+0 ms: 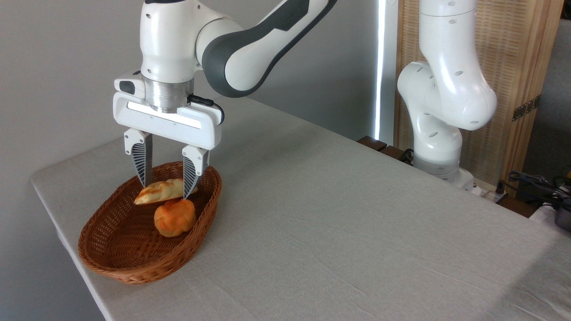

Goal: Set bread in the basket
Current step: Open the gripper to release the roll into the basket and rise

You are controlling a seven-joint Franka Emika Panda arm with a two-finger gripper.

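The wicker basket (129,263) lies nearest. Inside its far end, the braided bread (158,191) is seen between the fingers of the gripper (167,185), which are spread apart either side, seemingly just releasing it. Just beside it rests a round orange bun (175,217).

A small round orange bun (174,217) sits in the basket near the edge of a table (339,214) covered in pale grey cloth. Behind stands a wooden slatted screen (513,67). At far right lie dark cables (533,183), perhaps beside a pot.
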